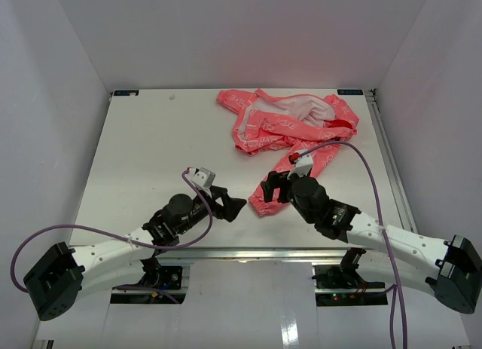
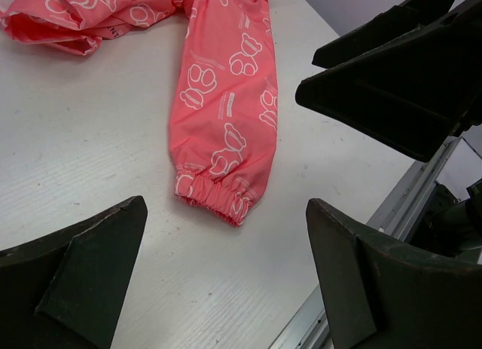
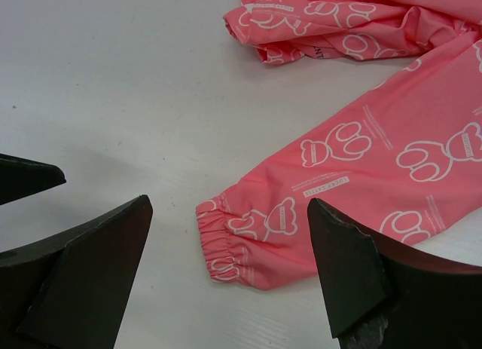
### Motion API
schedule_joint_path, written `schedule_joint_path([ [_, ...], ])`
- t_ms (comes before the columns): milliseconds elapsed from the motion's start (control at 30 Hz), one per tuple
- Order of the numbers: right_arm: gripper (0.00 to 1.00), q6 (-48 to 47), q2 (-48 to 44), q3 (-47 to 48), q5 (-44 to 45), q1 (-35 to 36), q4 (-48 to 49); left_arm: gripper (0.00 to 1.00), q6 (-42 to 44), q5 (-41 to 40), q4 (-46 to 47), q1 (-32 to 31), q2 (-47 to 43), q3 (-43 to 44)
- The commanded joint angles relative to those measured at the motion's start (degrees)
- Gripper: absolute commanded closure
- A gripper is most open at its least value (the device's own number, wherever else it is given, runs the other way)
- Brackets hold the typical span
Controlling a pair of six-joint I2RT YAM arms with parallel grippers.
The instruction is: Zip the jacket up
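Note:
The coral-pink jacket (image 1: 275, 124) with white bear prints lies crumpled at the table's back right, its white lining (image 1: 305, 108) showing. I cannot make out the zipper. One sleeve (image 2: 226, 85) stretches toward the near edge and ends in an elastic cuff (image 1: 260, 206). My left gripper (image 1: 230, 206) is open and empty, just left of the cuff (image 2: 215, 200), above the table. My right gripper (image 1: 273, 188) is open and empty, hovering over the sleeve end with the cuff (image 3: 226, 243) well below its fingers (image 3: 354, 266), not touching it. In the left wrist view the right gripper's fingers (image 2: 392, 85) show at the upper right.
The white table (image 1: 151, 153) has a metal rail (image 1: 248, 252) along its near edge, close below both grippers. White walls (image 1: 45, 100) enclose the left, back and right sides. A purple cable (image 1: 369, 176) arcs over the right arm.

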Motion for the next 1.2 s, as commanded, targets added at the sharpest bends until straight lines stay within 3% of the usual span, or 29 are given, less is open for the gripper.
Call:
schedule_joint_path([
  [0, 0.1, -0.03, -1.72, 0.84, 1.23, 0.24, 3.25, 0.02, 0.59, 0.7, 1.31, 0.07, -0.7, 0.95],
  [233, 0.1, 0.77, -1.55, 1.99, 5.49, 0.16, 2.62, 0.02, 1.13, -1.18, 1.49, 0.07, -0.97, 0.59],
  [433, 0.1, 2.98, 5.21, 9.2, 7.98, -3.84, -0.2, 0.02, 1.84, -6.49, 0.95, 0.07, -2.53, -0.25],
  [633, 0.1, 9.32, 19.98, 18.97, 4.9, -12.69, -1.56, 0.02, 1.23, -11.52, -0.35, 0.07, -5.35, -1.09],
  [833, 0.08, 14.02, 40.41, 31.95, -6.99, -22.27, -0.61, 0.02, 0.57, -15.57, -1.06, 0.12, -8.42, -2.39],
  [1100, 0.01, 15.43, 57.53, 44.59, -13.8, -24.52, 1.58, 0.02, 0.2, -16.95, -1.37, 0.14, -7.0, -1.88],
  [1167, 0.12, 15.61, 57.79, 41.08, -15.92, -24.57, 5.54, 0.02, 0.15, -16.73, -1.3, 0.16, -6.67, -1.82],
])
